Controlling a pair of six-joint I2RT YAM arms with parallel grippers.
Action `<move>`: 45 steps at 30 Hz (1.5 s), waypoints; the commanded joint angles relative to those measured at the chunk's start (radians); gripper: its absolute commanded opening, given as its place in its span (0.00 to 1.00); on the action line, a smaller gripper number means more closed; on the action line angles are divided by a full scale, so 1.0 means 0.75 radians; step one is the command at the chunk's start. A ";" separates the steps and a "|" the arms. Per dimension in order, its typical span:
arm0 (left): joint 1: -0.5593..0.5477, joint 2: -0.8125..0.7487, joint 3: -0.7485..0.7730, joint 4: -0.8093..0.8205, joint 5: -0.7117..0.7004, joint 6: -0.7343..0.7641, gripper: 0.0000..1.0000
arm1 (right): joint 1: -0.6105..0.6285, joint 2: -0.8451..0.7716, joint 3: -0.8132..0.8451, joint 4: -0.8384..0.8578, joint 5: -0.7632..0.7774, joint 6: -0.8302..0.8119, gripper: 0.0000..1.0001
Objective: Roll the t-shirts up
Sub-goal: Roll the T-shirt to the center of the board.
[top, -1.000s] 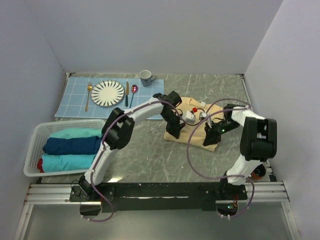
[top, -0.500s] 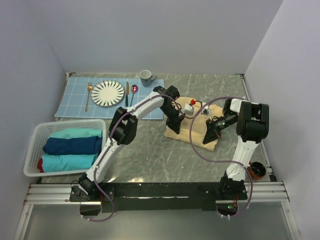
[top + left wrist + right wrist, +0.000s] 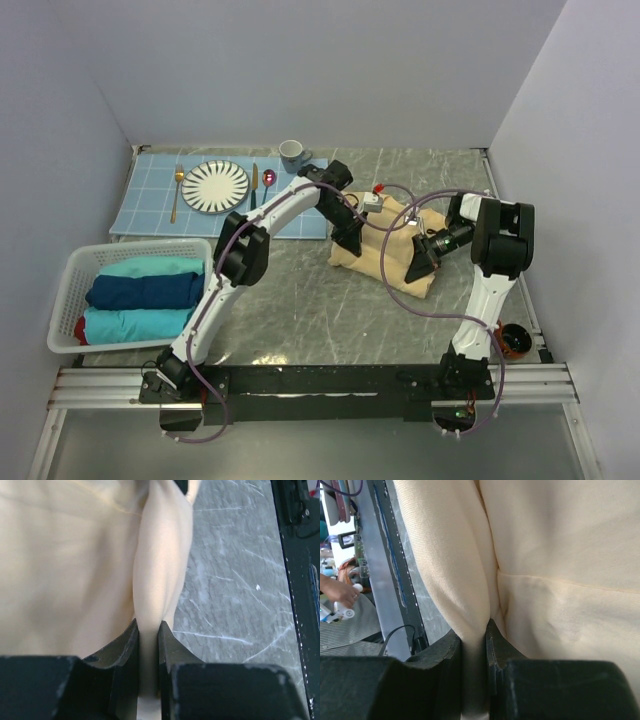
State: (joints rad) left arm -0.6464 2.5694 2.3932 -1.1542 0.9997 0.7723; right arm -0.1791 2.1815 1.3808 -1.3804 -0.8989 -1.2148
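no legible text, label, brand, number or sign in any view

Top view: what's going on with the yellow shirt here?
Both arms are working the pale yellow t-shirt. The left pincer is shut on a fold of cloth at the shirt's left side, the right pincer on a fold at its right side. The roll looks unfinished. Teal t-shirts and a navy t-shirt lie rolled in the white basket.
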 commanded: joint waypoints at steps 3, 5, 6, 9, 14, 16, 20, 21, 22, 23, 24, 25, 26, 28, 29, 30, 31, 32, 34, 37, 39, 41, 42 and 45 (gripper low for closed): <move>0.130 0.049 0.008 0.142 -0.099 -0.142 0.01 | -0.045 0.045 -0.015 0.039 0.432 0.081 0.09; 0.130 0.071 0.002 0.170 -0.152 -0.170 0.01 | -0.043 0.088 0.008 0.041 0.450 0.155 0.09; 0.130 0.078 -0.010 0.181 -0.175 -0.181 0.01 | -0.043 0.100 0.024 0.057 0.466 0.198 0.09; 0.130 0.061 -0.069 0.283 -0.330 -0.283 0.09 | -0.045 0.123 0.026 0.067 0.493 0.221 0.09; 0.205 -0.216 -0.337 0.446 -0.331 -0.369 0.44 | -0.041 0.133 0.051 0.116 0.517 0.347 0.11; 0.256 -0.367 -0.568 0.691 -0.312 -0.446 0.52 | -0.043 0.182 0.079 0.094 0.520 0.390 0.10; 0.228 -0.758 -0.857 0.994 -0.426 -0.435 0.63 | -0.041 0.172 0.072 0.116 0.522 0.417 0.10; 0.167 -0.805 -0.960 1.023 -0.477 -0.392 0.64 | -0.041 0.161 0.067 0.122 0.524 0.421 0.10; 0.128 -0.895 -1.030 1.106 -0.573 -0.294 0.65 | -0.041 0.161 0.065 0.131 0.528 0.435 0.10; 0.083 -0.944 -1.120 1.180 -0.631 -0.255 0.65 | -0.041 0.167 0.073 0.131 0.528 0.444 0.10; -0.006 -0.996 -1.344 1.276 -0.686 -0.226 0.66 | -0.041 0.182 0.079 0.127 0.528 0.456 0.10; -0.052 -1.095 -1.468 1.409 -0.802 -0.200 0.66 | -0.041 0.190 0.086 0.127 0.532 0.482 0.10; -0.095 -1.137 -1.586 1.669 -0.856 -0.187 0.67 | -0.041 0.198 0.100 0.122 0.534 0.497 0.10; -0.234 -1.210 -1.897 1.965 -1.001 -0.161 0.68 | -0.041 0.215 0.106 0.122 0.544 0.527 0.10; -0.313 -1.219 -1.985 2.266 -1.137 -0.158 0.70 | -0.041 0.215 0.110 0.124 0.544 0.530 0.10; -0.349 -1.211 -2.122 2.391 -1.197 -0.152 0.72 | -0.041 0.215 0.110 0.124 0.546 0.534 0.10; -0.381 -1.178 -2.164 2.477 -1.238 -0.120 0.73 | -0.043 0.219 0.112 0.120 0.544 0.532 0.10; -0.434 -1.150 -2.190 2.632 -1.322 -0.109 0.73 | -0.041 0.219 0.114 0.120 0.542 0.530 0.10; -0.480 -1.072 -2.221 2.739 -1.381 -0.083 0.73 | -0.039 0.229 0.120 0.114 0.544 0.538 0.09; -0.549 -0.976 -2.238 2.911 -1.431 -0.006 0.74 | -0.039 0.259 0.149 0.090 0.536 0.546 0.10; -0.594 -0.929 -2.244 3.025 -1.455 0.042 0.74 | -0.039 0.272 0.163 0.084 0.538 0.556 0.10; -0.621 -0.859 -2.228 3.083 -1.470 0.099 0.74 | -0.039 0.272 0.159 0.090 0.542 0.570 0.09; -0.623 -0.837 -2.219 3.105 -1.464 0.115 0.75 | -0.041 0.268 0.159 0.098 0.542 0.577 0.09; -0.623 -0.777 -2.185 3.126 -1.443 0.159 0.75 | -0.039 0.260 0.149 0.112 0.542 0.591 0.09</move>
State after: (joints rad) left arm -1.1061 1.9385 0.7132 1.0302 -0.0540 0.8158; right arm -0.2005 2.3169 1.4929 -1.4860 -0.6781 -0.8421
